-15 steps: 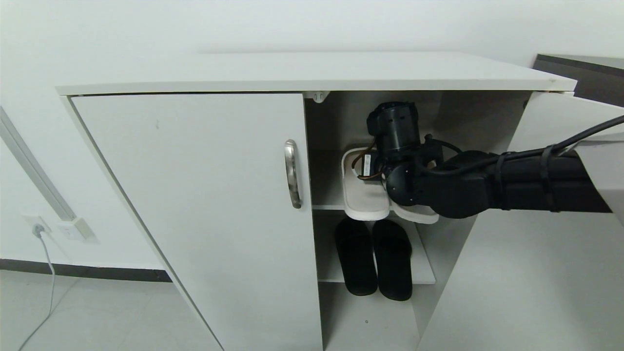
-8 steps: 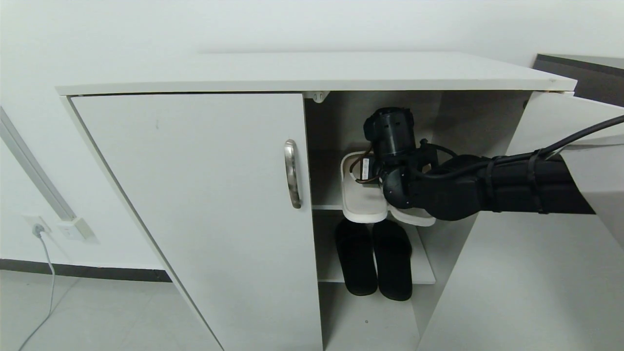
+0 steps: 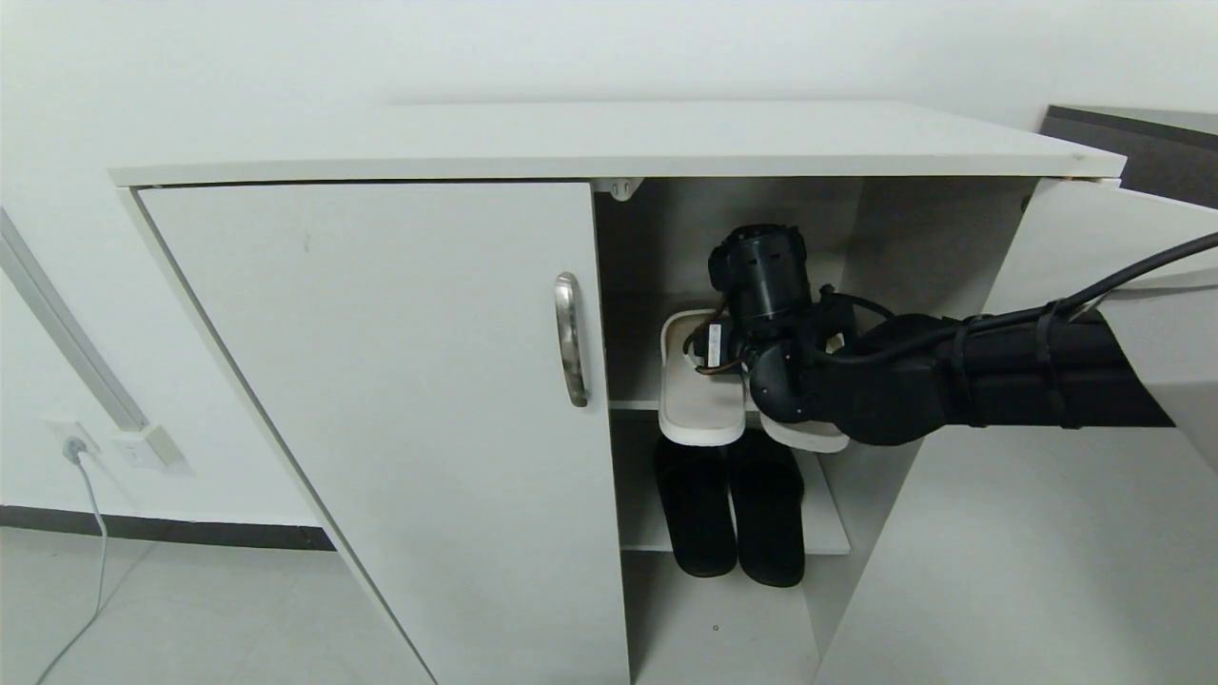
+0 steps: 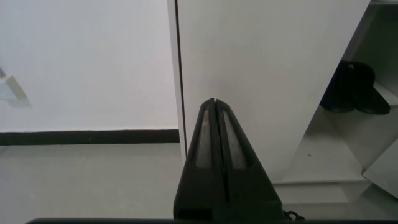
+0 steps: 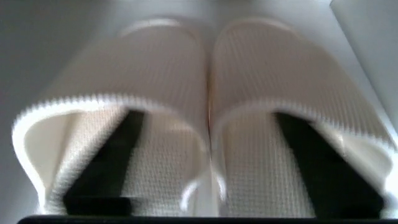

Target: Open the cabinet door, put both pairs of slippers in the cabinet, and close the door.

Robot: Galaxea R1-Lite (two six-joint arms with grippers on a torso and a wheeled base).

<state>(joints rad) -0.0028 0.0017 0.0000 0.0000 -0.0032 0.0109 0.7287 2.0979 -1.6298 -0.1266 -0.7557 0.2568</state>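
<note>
White wall (image 3: 285, 57) backs a white cabinet (image 3: 571, 143), whose left door (image 3: 381, 400) is shut and whose right door (image 3: 1085, 238) stands swung open. Inside the cabinet, the black slippers (image 3: 731, 518) lie side by side on the lower shelf (image 3: 830, 535). The white slippers (image 3: 702, 409) sit at the upper shelf (image 3: 630, 357), heels jutting past its front edge. The right gripper (image 5: 208, 118) is in the cabinet with them (one of its fingers (image 5: 102, 180) tucked into each slipper, the jaws open wide). The left gripper (image 4: 214, 106) hangs low before the cabinet's shut door, its fingers pressed together.
</note>
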